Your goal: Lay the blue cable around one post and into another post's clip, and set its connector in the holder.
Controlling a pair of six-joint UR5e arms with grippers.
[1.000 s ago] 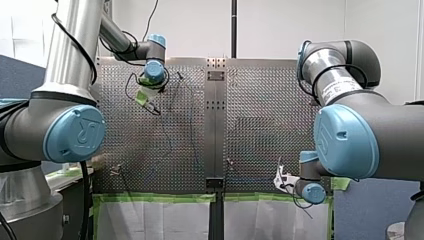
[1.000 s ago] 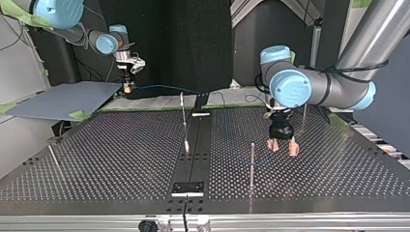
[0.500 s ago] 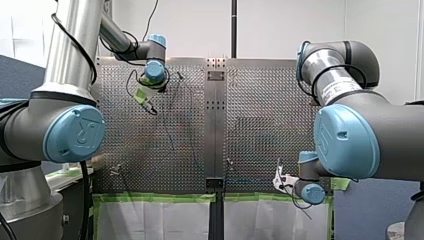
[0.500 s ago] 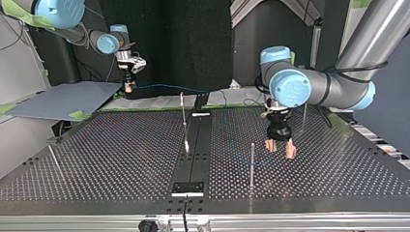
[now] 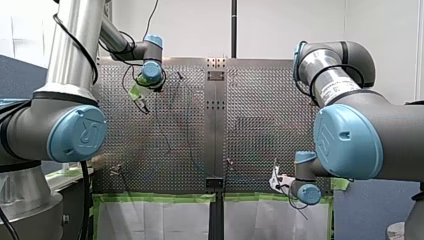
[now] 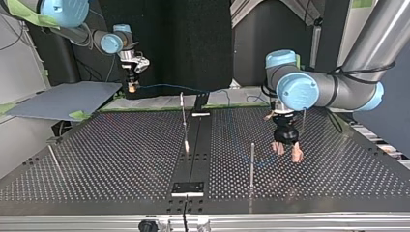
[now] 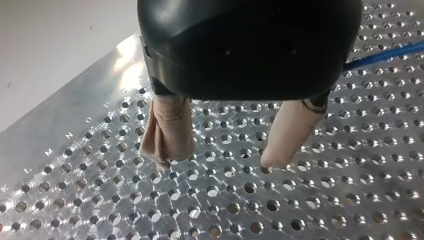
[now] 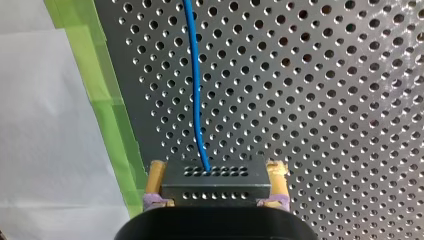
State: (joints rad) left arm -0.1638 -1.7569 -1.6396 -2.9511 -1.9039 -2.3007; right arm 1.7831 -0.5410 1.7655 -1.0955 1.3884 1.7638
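The blue cable [image 8: 195, 85] runs out of a dark grey connector block [image 8: 215, 184], and my right gripper [image 8: 216, 169] is shut on that block with its yellow pads. In the top view my right gripper [image 6: 131, 87] hangs above the far left edge, and the cable [image 6: 164, 87] stretches from it toward the middle. My left gripper [image 6: 288, 153] stands open just over the plate, beside a thin post [image 6: 252, 164]. Its beige pads [image 7: 168, 131] hold nothing, and the cable [image 7: 385, 54] passes behind it. A clip post [image 6: 183, 118] stands near the centre.
A black holder plate [image 6: 188, 188] sits on the centre strip near the top view's bottom edge. More thin posts stand at its left [image 6: 53, 159] and right [image 6: 303, 118]. Green tape [image 8: 112, 110] lines the plate's edge. A grey sheet [image 6: 63, 99] lies at the far left.
My left gripper has shifted toward the top view's right, away from the nearby post, staying open. My right gripper has edged slightly toward the middle with the connector still in it.
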